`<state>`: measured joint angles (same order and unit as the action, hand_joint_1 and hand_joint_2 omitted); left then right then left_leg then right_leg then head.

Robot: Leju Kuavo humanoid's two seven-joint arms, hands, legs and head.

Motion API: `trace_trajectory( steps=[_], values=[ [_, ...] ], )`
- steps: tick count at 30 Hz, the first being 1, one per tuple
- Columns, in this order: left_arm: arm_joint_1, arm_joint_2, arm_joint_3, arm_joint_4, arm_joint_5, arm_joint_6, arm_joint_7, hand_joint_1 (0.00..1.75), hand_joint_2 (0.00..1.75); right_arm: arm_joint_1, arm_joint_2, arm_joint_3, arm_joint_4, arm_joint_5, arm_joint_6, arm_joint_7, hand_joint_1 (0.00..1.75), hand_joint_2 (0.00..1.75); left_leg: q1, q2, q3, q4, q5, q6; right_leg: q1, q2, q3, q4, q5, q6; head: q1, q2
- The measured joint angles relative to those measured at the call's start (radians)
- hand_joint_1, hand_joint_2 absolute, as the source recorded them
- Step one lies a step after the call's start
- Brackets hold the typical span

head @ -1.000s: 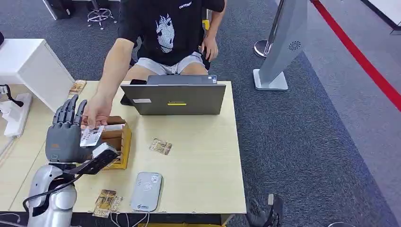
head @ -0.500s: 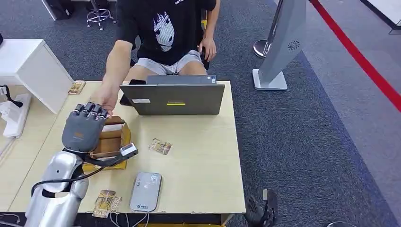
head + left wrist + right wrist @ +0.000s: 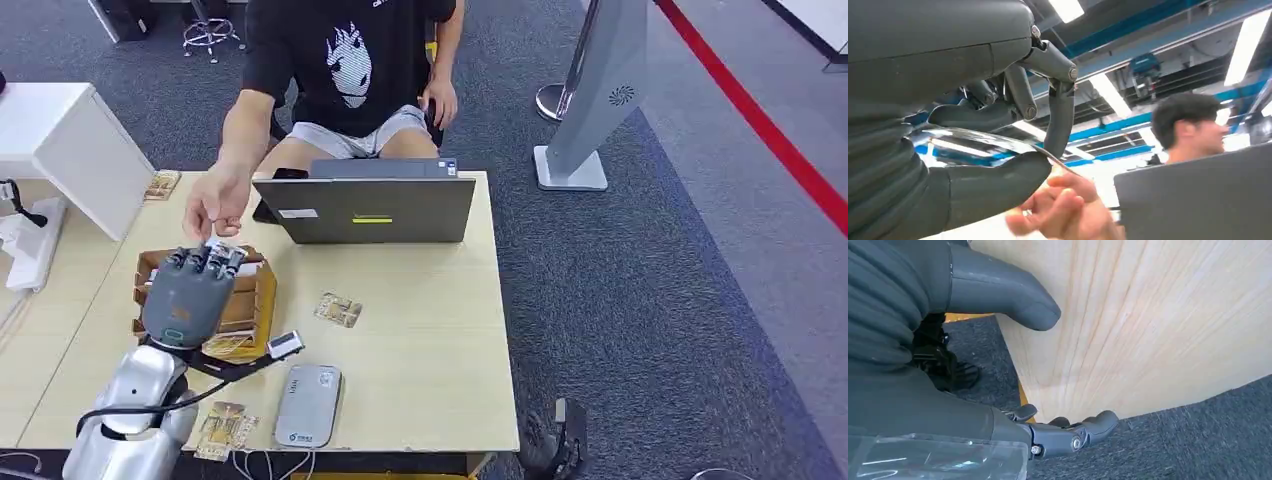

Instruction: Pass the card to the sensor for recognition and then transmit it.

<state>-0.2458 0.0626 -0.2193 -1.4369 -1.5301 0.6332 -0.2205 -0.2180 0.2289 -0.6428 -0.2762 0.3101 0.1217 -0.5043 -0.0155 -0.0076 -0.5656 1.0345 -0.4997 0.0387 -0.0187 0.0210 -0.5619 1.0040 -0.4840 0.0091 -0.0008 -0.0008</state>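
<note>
Handoff done: card (image 3: 998,142) now pinched in our left robot hand (image 3: 188,295), at 12 o'clock of the reader (image 3: 308,403); person's hand (image 3: 215,205) still at the card. Right robot hand (image 3: 998,365) loose, empty. Next: swing onto the reader.

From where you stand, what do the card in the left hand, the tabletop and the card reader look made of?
The card in the left hand looks like thin glossy plastic: its face mirrors the ceiling lights. The tabletop looks like pale wood laminate, matt, with a fine straight grain in the right wrist view. The card reader looks like moulded grey plastic with rounded corners, though metal cannot be ruled out.
</note>
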Motion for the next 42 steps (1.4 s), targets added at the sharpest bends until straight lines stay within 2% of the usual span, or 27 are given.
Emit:
trace_trajectory(
  steps=[4,9,13,19,26,36,42],
  values=[
    [0.11,-0.021,-0.019,-0.078,0.01,0.045,-0.003,1.75,1.75,0.005,0.0,0.0,0.0,-0.018,-0.007,-0.013,0.0,1.75,0.0,0.0,0.0,0.0,-0.001,0.0,0.0,0.0,0.0,-0.001,0.0,0.0,0.0,0.0],
    [0.213,-0.038,-0.02,-0.135,0.038,0.058,-0.02,1.75,1.75,0.014,0.0,-0.001,0.0,-0.028,-0.012,-0.023,0.0,1.75,0.0,-0.001,0.0,0.0,-0.001,0.0,0.0,-0.001,0.0,-0.001,0.0,0.0,0.0,0.0],
    [0.25,-0.049,-0.019,-0.153,0.079,0.055,-0.034,1.75,1.75,0.016,0.0,-0.002,0.0,-0.038,-0.015,-0.029,0.0,1.75,0.0,-0.001,0.0,0.0,0.0,0.0,0.0,-0.001,0.0,-0.001,0.0,0.0,0.0,0.0],
    [0.328,-0.084,0.001,-0.144,0.174,0.043,-0.091,1.75,1.75,0.028,0.0,-0.006,0.0,-0.046,-0.02,-0.045,0.0,1.75,0.0,-0.001,-0.001,0.0,0.0,0.0,0.0,-0.001,0.0,-0.001,0.0,0.0,0.0,0.0],
    [0.339,-0.122,0.055,-0.028,0.172,0.018,-0.107,1.75,1.75,0.033,0.0,-0.007,0.0,-0.035,-0.024,-0.051,0.0,1.75,0.0,-0.002,-0.001,0.0,0.0,0.0,0.0,-0.002,0.0,-0.001,0.0,0.0,0.0,0.0],
    [0.323,-0.184,0.059,0.178,0.138,0.018,-0.116,1.75,1.75,0.033,0.0,-0.008,-0.001,-0.025,-0.031,-0.05,0.0,1.75,-0.001,-0.002,-0.001,0.0,0.0,0.0,0.0,-0.002,0.0,-0.001,0.0,0.0,0.0,0.0],
    [0.321,-0.215,0.043,0.185,0.175,0.016,-0.137,1.75,1.75,0.033,0.0,-0.008,-0.001,-0.018,-0.034,-0.047,0.0,1.75,-0.001,-0.002,-0.001,0.0,0.0,0.0,0.0,-0.002,0.0,-0.001,0.0,0.0,0.0,0.0]
  ],
)
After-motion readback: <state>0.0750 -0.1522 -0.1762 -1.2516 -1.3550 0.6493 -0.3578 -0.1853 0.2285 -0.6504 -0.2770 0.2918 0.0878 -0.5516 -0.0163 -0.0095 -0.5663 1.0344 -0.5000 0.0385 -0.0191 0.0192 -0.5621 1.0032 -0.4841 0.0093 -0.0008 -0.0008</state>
